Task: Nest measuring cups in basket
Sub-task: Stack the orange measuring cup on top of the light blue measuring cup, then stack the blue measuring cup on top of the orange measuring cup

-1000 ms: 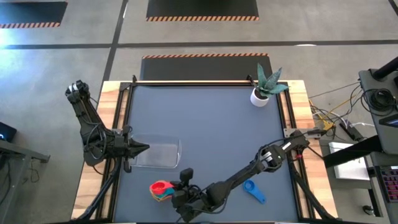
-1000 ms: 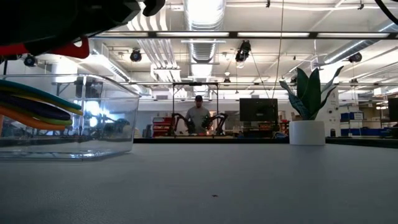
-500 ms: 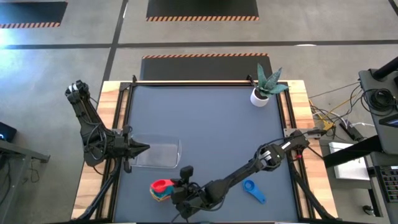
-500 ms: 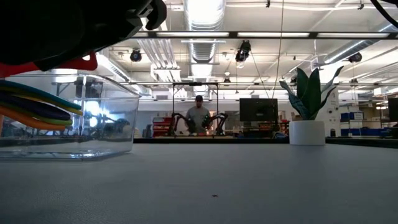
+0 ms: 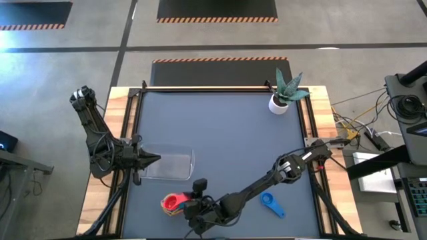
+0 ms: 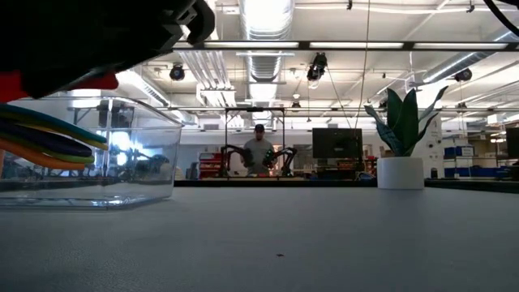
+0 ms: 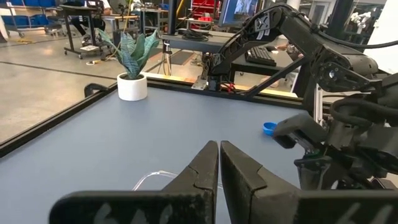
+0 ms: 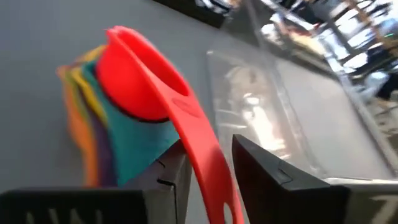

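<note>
The red measuring cup is in my right gripper, low at the table's near edge. Its bowl is over the stack of nested cups, which has cyan on top with yellow, purple and orange rims below. The stack's handles show at the left of the low view. The blue cup lies alone on the table to the right. The clear basket stands beyond the stack. My left gripper is shut and hovers at the basket's left end. My right gripper is opening on the red cup's flat handle between its two fingers, which lie along the handle and come from the table's right, nearly level. The cup is tilted, with its bowl at the cyan cup on top of the stack. Whether they touch, I cannot tell.
A white pot with a spiky green plant stands at the far right corner. My right arm stretches low across the near right part of the table. A person stands in the room far behind.
My right gripper has begun to open on the red cup, almost without moving from its place. Seen from above, the red bowl now covers the cyan top of the stack, which showed beside it before.
</note>
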`<action>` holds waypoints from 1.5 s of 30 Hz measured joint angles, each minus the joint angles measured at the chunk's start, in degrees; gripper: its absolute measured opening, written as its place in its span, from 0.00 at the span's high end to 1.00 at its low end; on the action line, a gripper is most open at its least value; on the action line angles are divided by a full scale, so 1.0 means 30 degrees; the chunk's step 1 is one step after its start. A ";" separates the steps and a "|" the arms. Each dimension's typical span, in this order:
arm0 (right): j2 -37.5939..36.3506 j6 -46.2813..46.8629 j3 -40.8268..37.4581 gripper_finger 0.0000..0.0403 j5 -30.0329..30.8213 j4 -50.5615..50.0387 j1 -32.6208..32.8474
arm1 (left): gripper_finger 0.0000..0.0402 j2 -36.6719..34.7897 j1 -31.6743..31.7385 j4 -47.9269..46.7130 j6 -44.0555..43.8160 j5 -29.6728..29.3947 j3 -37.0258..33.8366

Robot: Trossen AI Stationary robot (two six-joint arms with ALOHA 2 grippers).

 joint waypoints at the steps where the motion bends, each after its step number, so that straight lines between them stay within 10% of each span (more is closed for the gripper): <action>1: 0.0000 0.0303 0.0000 0.74 -0.0408 -0.0004 0.0025 | 1.00 0.0000 0.0000 0.0000 0.0000 0.0000 0.0000; 19: -0.1425 0.4770 0.0036 0.65 -0.1855 -0.1812 0.1731 | 1.00 0.0056 0.0000 -0.0007 0.0013 -0.0001 0.0000; 26: -0.3665 1.1326 0.0036 0.64 -0.0773 -0.9812 0.3078 | 1.00 0.0401 0.0000 0.0002 -0.0282 0.0000 -0.0007; 35: -0.5407 2.3383 0.0029 0.64 -0.4277 -2.0350 0.5281 | 1.00 0.0773 0.0000 0.0015 -0.0859 0.0065 -0.0007; 39: -0.5567 2.7163 0.0029 0.64 -0.9423 -2.1794 0.6071 | 1.00 0.0900 0.0000 0.0063 -0.1099 0.0204 -0.0007; 45: -0.5669 2.8863 -0.0005 0.64 -1.1215 -2.2043 0.7434 | 1.00 0.1032 0.0000 0.0085 -0.1356 0.0206 -0.0007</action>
